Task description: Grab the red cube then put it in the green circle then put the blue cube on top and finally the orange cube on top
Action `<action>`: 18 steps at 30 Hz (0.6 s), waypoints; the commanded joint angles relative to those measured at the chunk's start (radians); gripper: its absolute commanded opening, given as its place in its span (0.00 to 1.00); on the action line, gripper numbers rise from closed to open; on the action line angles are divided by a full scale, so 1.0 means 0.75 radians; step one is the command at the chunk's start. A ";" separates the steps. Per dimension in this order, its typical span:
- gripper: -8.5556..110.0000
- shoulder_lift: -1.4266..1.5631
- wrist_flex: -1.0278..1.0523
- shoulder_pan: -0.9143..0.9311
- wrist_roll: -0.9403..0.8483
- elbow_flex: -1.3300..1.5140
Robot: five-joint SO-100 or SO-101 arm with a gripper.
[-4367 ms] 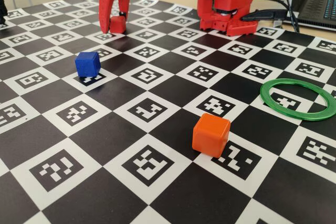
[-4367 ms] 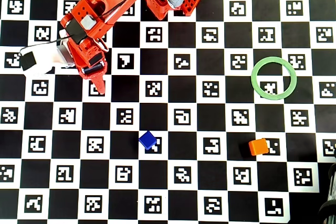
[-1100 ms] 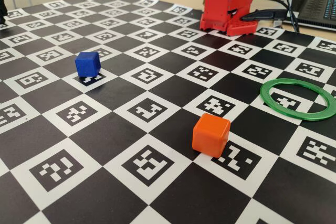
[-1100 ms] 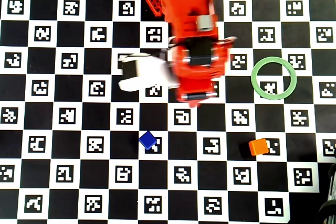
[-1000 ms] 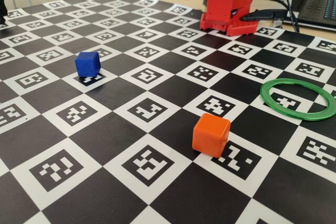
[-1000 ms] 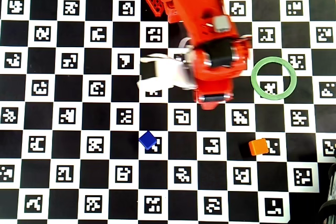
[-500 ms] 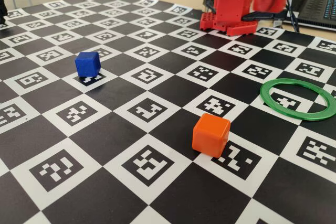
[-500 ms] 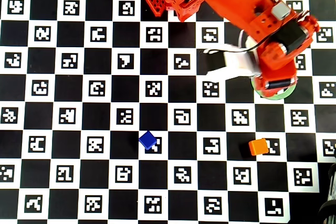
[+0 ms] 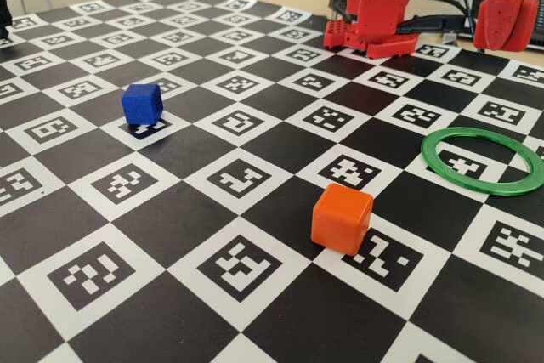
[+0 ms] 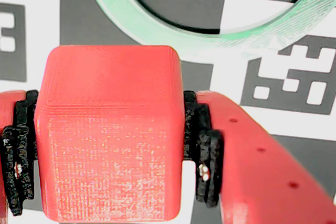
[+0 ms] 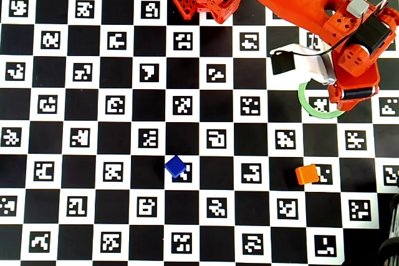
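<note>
Black-and-white checkered matting [image 9: 255, 138] printed with square code marks covers most of the table. On it lies the green circle [image 9: 481, 159], flat, serving as the landmark. Above its rim the gripper [image 10: 107, 145] hangs in the air with the red cube [image 10: 110, 135] clamped between its black-padded fingers [image 10: 202, 156], the two pads pressed against opposite faces of the cube. In the wrist view the ring's arc [image 10: 210, 22] shows just beyond the cube. From overhead the red arm [image 11: 355, 54] covers the ring's right and upper part. The orange cube [image 11: 307, 174] sits on the mat a little below the ring, and the blue cube [image 11: 176, 166] rests well to the ring's left, both apart from it.
</note>
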 commanded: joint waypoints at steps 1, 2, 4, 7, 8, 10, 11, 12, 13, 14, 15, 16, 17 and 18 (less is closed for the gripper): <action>0.11 0.061 -0.041 -0.008 0.006 -0.082; 0.11 0.072 -0.053 -0.008 0.002 -0.063; 0.10 0.096 -0.082 -0.008 0.002 -0.025; 0.11 0.123 -0.135 -0.006 0.031 0.057; 0.11 0.127 -0.153 -0.008 0.031 0.086; 0.11 0.119 -0.178 -0.016 0.029 0.129; 0.11 0.115 -0.192 -0.022 0.029 0.153; 0.11 0.108 -0.205 -0.027 0.029 0.170; 0.11 0.102 -0.215 -0.031 0.029 0.186; 0.11 0.102 -0.231 -0.033 0.029 0.207; 0.11 0.102 -0.247 -0.037 0.029 0.231; 0.11 0.102 -0.266 -0.041 0.033 0.256; 0.11 0.100 -0.282 -0.047 0.035 0.282; 0.11 0.098 -0.303 -0.055 0.037 0.307</action>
